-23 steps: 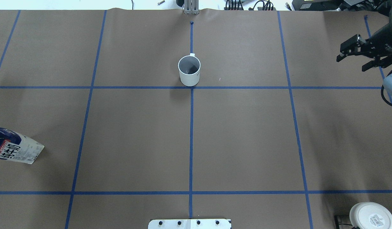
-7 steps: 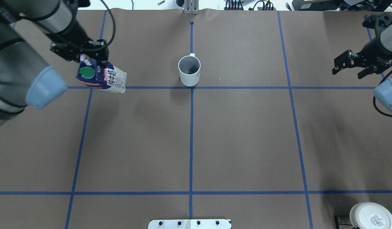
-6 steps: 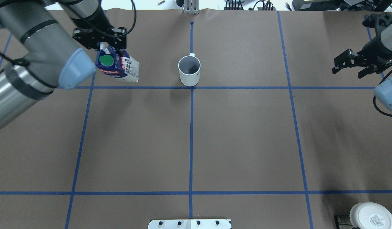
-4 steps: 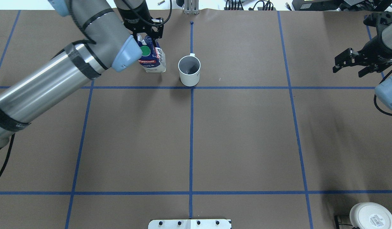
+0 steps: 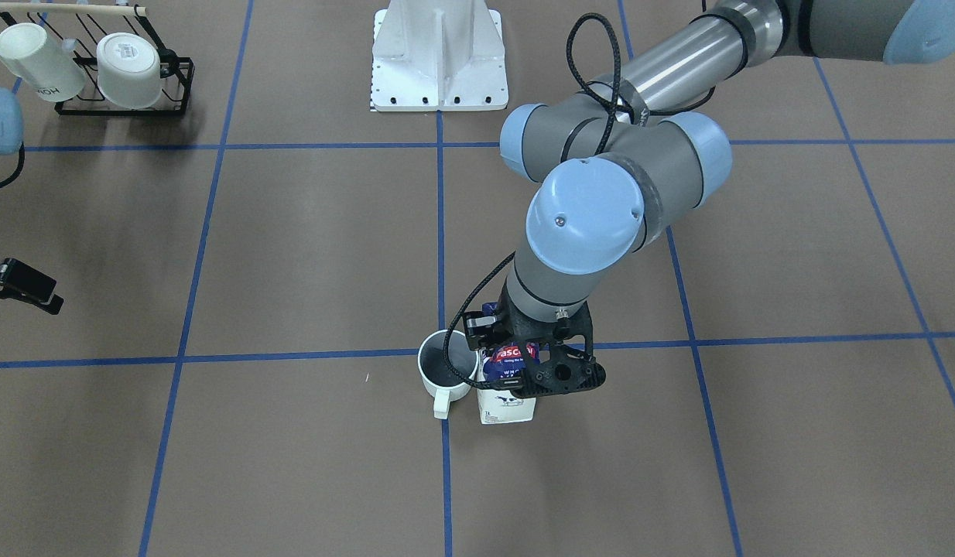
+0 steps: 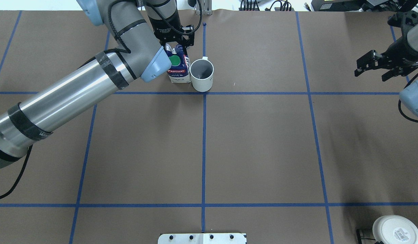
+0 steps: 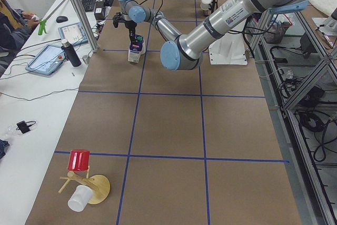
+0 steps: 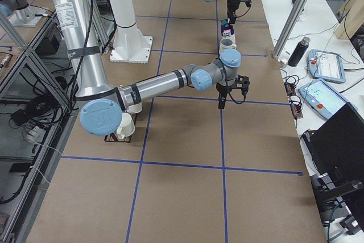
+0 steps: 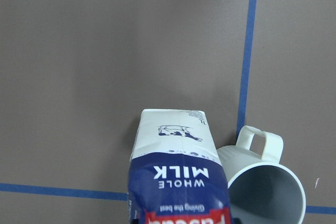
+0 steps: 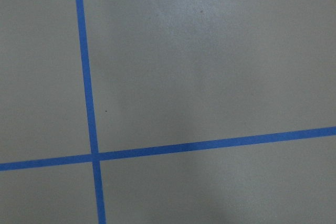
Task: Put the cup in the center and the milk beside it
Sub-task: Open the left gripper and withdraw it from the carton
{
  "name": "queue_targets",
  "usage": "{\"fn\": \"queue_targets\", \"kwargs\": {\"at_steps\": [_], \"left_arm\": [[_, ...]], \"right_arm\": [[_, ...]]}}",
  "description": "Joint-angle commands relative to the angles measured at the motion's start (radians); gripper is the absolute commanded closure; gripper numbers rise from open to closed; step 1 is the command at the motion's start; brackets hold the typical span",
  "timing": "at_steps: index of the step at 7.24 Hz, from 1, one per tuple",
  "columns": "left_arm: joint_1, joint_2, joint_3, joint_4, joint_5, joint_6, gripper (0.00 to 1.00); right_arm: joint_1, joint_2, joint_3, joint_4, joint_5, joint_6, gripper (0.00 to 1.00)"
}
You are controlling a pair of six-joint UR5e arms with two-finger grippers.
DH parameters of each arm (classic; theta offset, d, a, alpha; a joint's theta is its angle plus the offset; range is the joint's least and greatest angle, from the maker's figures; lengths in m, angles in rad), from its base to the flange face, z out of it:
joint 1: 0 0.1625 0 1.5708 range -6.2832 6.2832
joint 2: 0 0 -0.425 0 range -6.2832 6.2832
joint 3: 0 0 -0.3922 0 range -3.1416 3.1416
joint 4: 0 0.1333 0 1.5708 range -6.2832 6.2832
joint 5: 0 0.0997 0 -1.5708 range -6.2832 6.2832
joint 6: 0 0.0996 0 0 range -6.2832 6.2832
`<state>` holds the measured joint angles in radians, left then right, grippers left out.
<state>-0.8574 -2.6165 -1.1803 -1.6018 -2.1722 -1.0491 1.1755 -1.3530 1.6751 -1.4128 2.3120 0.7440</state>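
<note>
The milk [image 6: 178, 70] is upright, its side close against the left of the cup [image 6: 202, 75]. My left gripper [image 6: 176, 45] is opening around the carton's top. The carton's base rests on the paper. The cup, white with a grey inside, stands just beyond the center [image 6: 204, 93], its handle pointing away from me. The left wrist view shows the milk [image 9: 178, 182] and the cup [image 9: 265, 192] side by side. In the front view the gripper [image 5: 535, 363] covers the top of the milk [image 5: 508, 404], next to the cup [image 5: 445, 370]. My right gripper [image 6: 376, 69] is open and empty at the far right.
A black rack with white mugs [image 5: 98, 70] stands near the robot base [image 5: 439, 62]. A white cup with a labelled underside [image 6: 395, 230] sits at the near right corner. A red cup on a wooden stand [image 7: 79, 160] is at the table's left end.
My left arm has carried the milk from the table's left edge rightward to the cup's side and kept it upright. The cup has not moved. The right gripper has barely shifted.
</note>
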Motion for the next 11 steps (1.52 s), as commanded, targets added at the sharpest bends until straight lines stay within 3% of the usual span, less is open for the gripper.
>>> {"fn": "queue_targets", "kwargs": {"at_steps": [1, 2, 3, 4, 5, 6, 8, 10, 11], "left_arm": [[-0.059, 0.012, -0.075, 0.014, -0.017, -0.006, 0.02], [-0.113, 0.080, -0.194, 0.025, -0.082, -0.006, 0.02], [-0.187, 0.233, -0.385, 0.029, -0.145, -0.002, 0.02], [-0.201, 0.448, -0.618, 0.028, -0.153, 0.010, 0.02], [-0.237, 0.572, -0.721, 0.019, -0.144, 0.043, 0.02], [-0.268, 0.681, -0.748, 0.020, -0.143, 0.208, 0.02], [-0.439, 0.885, -0.725, 0.019, -0.126, 0.712, 0.02], [-0.575, 0.972, -0.639, 0.011, -0.136, 1.000, 0.02], [-0.583, 0.984, -0.627, 0.014, -0.136, 1.029, 0.02]], "right_arm": [[0.001, 0.000, -0.003, 0.000, 0.000, 0.000, 0.00], [0.001, 0.000, -0.003, 0.000, 0.000, 0.000, 0.00], [0.003, 0.003, -0.003, 0.000, 0.000, 0.000, 0.00], [0.010, 0.008, -0.009, -0.002, 0.001, 0.000, 0.00], [0.019, 0.009, -0.008, -0.002, 0.001, 0.000, 0.00], [0.024, 0.012, -0.011, -0.002, -0.003, -0.002, 0.00], [0.088, 0.000, -0.003, -0.002, 0.003, -0.008, 0.00], [0.177, -0.066, 0.001, -0.002, 0.030, -0.094, 0.00], [0.231, -0.172, 0.055, -0.002, 0.052, -0.209, 0.00]]}}
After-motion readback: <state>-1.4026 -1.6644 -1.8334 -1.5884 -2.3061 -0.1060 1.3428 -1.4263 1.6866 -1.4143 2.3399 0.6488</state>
